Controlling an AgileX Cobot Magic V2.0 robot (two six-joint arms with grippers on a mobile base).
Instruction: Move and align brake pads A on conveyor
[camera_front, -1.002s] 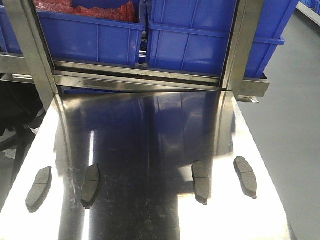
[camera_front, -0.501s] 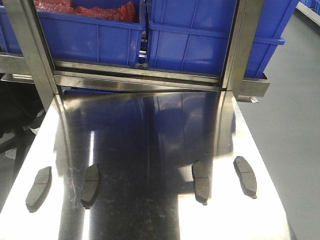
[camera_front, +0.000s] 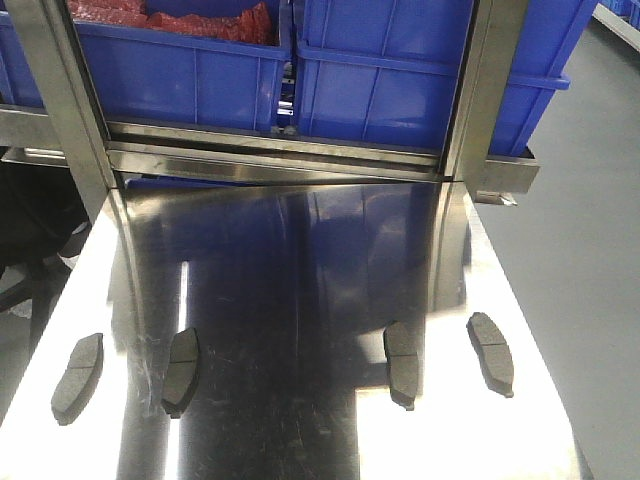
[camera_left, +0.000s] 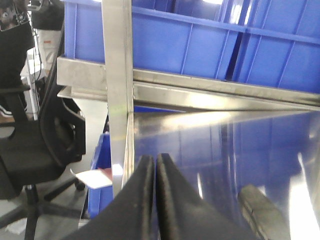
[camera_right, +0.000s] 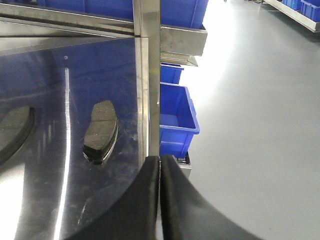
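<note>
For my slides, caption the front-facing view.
Four brake pads lie in a row on a reflective steel tabletop, with blue bins behind.

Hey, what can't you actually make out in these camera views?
Conveyor: in no view; only a steel tabletop shows.
Arms: outside the front view's frame.
Near pad, left wrist view: cut off by the bottom edge, beside the shut left gripper.
Inner pad, right wrist view: cut off by the left edge; right gripper shut.
Red contents of the bin, front view: cut off by the top edge, unidentifiable.
</note>
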